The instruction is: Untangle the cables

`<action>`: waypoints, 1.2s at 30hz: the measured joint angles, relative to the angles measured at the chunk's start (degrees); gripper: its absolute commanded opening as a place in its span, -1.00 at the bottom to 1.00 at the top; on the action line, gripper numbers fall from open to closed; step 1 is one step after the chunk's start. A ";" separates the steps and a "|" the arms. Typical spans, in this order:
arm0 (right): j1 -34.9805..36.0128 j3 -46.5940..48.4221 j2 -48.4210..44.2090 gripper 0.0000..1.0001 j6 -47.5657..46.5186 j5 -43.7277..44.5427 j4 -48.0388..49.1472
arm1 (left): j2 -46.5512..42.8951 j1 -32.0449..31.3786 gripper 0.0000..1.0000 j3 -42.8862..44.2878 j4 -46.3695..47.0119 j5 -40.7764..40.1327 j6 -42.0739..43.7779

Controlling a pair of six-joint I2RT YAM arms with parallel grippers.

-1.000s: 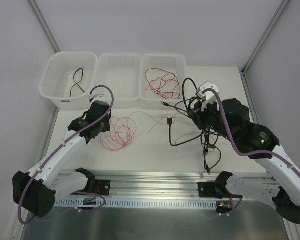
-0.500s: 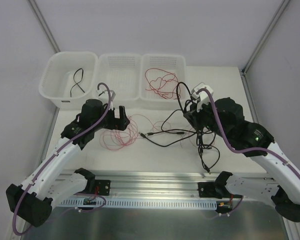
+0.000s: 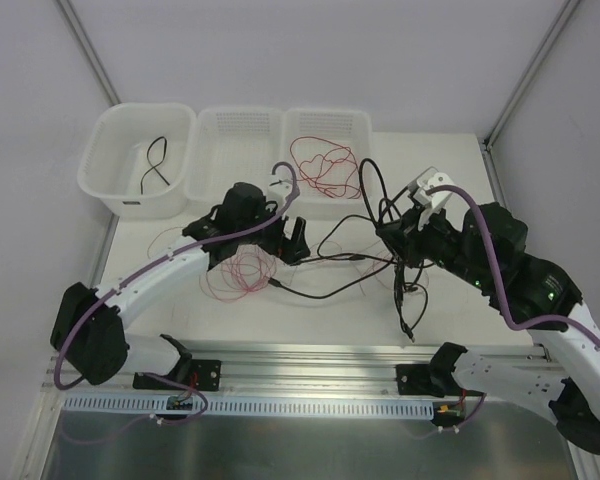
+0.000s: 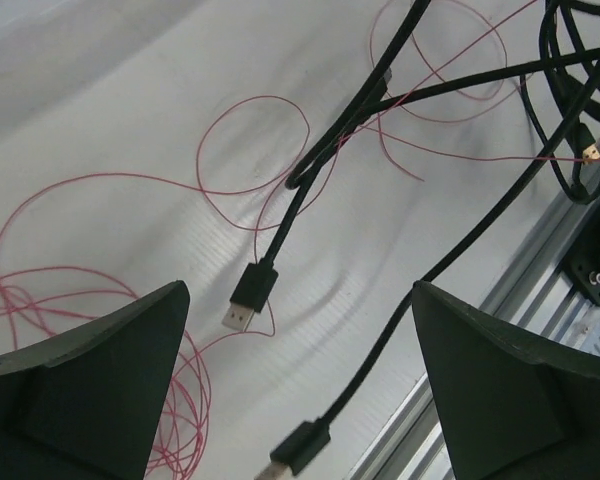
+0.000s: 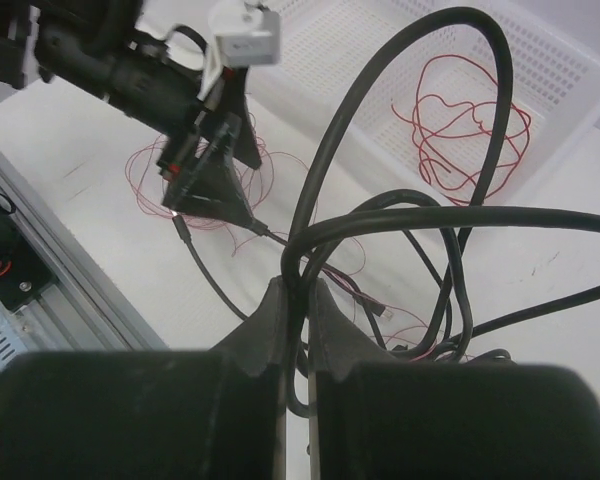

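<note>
The black cables (image 3: 365, 255) lie in a loose tangle on the white table (image 3: 180, 310), right of centre, with several strands looping up off the surface and others trailing toward the near edge. The right gripper (image 3: 395, 238) sits in the thick of the tangle; the right wrist view shows its fingers (image 5: 270, 330) pressed together on several black strands (image 5: 298, 290), one of which rises from the grip in a tall loop. Two strands run left from the tangle and end in small plugs (image 4: 252, 298) lying flat on the table under the left gripper (image 3: 285, 245). The left wrist view shows that gripper's fingers (image 4: 100, 390) standing wide apart with nothing between them, above the plugs and clear of them. A fine red wire coil (image 3: 242, 272) lies on the table just beside and partly below the left gripper, and its loose ends cross the black strands. Three white baskets stand in a row at the far edge. The right basket (image 3: 355, 125) contains a further loop of red wire (image 3: 320, 165), the left basket (image 3: 110, 135) a single short black cable (image 3: 155, 165), and the middle basket (image 3: 240, 125) shows only its perforated floor.
</note>
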 measured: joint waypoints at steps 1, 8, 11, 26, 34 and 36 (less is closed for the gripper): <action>0.00 0.28 -0.35 -0.99 0.00 -0.28 -0.15 | 2.10 -0.59 0.87 0.66 0.39 0.57 0.44; 0.00 0.85 -2.54 -0.99 0.00 -0.94 -0.81 | 10.23 -3.52 0.75 4.17 2.01 2.86 3.41; 0.00 1.22 -2.93 -0.99 -0.02 -1.14 -1.16 | 12.81 -3.63 0.75 5.29 3.45 4.46 3.50; 0.00 1.55 -4.61 -0.99 -0.22 -1.16 -2.19 | 0.11 -0.87 0.76 -18.05 28.30 6.47 -0.61; 0.00 1.55 -5.07 -0.99 -0.17 -1.55 -2.16 | -3.45 -0.83 0.68 -28.55 37.79 5.16 -2.43; 0.00 1.55 -5.14 -0.99 -0.17 -1.57 -2.16 | -4.59 -0.83 0.67 -30.86 39.26 4.76 -2.80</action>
